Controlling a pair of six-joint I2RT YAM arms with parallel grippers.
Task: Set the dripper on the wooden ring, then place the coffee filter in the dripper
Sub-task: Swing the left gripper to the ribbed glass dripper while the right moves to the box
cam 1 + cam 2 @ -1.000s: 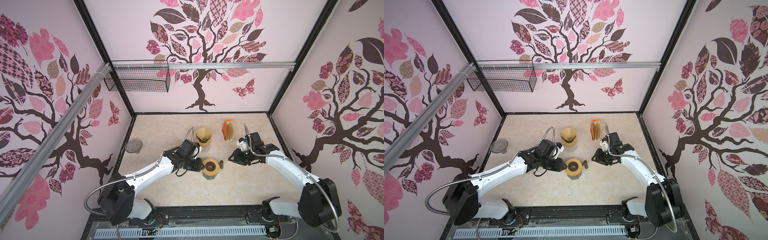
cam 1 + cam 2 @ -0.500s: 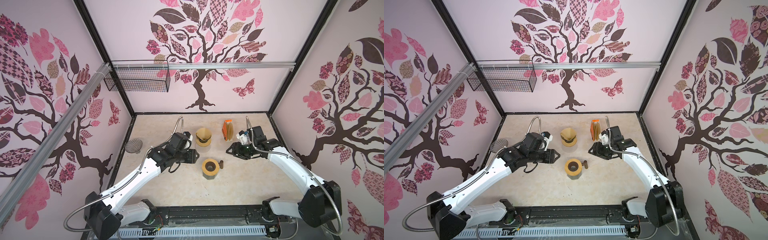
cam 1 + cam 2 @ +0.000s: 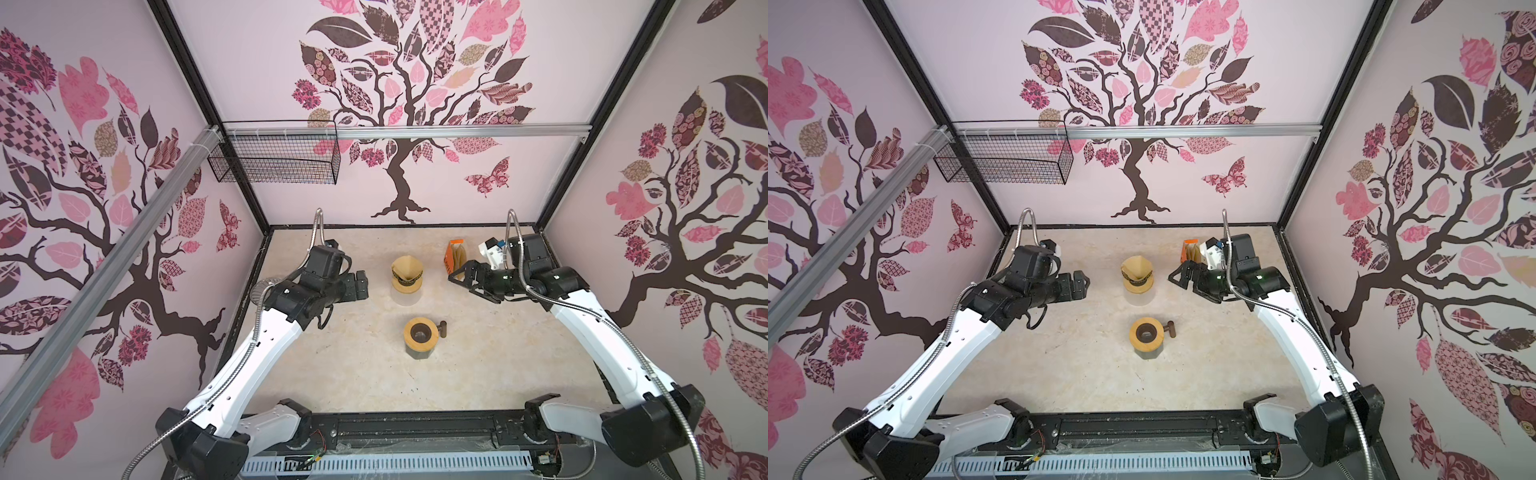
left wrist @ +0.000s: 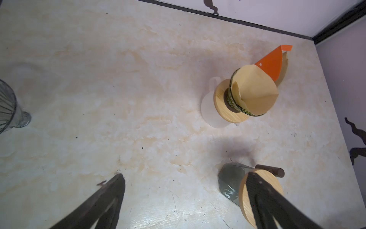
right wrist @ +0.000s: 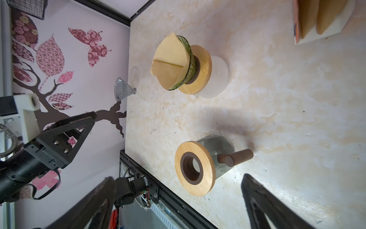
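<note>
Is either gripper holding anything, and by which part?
Nothing is held. The left gripper and right gripper both stand open and empty; the coffee filter sits in the dripper.

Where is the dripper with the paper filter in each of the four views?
A top view: dripper at mid-table, behind the wood-lidded jar.
A top view: dripper, same spot, behind the jar.
Left wrist: dripper in front of the orange filter holder.
Right wrist: dripper beyond the jar.
Shared landmark: the jar, seen in all four.

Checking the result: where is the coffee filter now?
In both top views, the coffee filter sits in the dripper, mid-table, behind the wooden-lidded jar.
</note>
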